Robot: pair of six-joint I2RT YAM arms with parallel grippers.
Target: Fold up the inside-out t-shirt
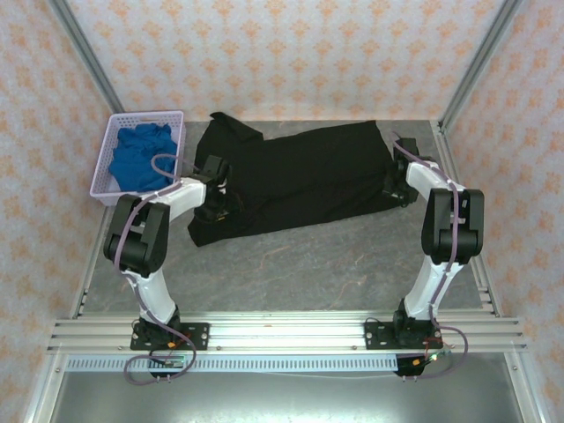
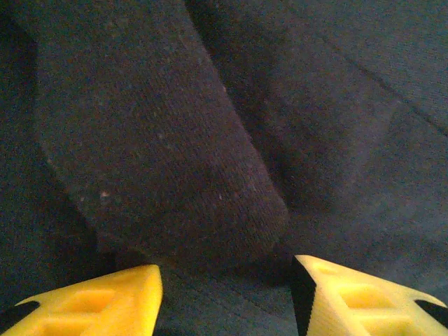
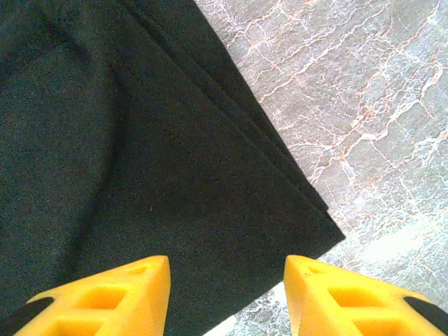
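Left gripper (image 2: 225, 269) and right gripper (image 3: 225, 260) are hanging open over the inside-out t-shirt (image 1: 300, 176).
Both are holding nothing, their yellow fingers (image 2: 105, 301) standing apart. The left wrist view is showing a thick fold (image 2: 161, 140) at twelve o'clock. The right wrist view is showing the shirt's layered corner (image 3: 329, 234) on the marbled table (image 3: 364, 105). From above, the shirt is lying mid-table, with a lilac basket (image 1: 145, 115) of blue cloth (image 1: 141, 157) at ten o'clock.

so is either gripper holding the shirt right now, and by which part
Nothing is held. The left gripper and the right gripper both stand open just above the black t-shirt, left over a fold, right over a corner, with no cloth pinched.
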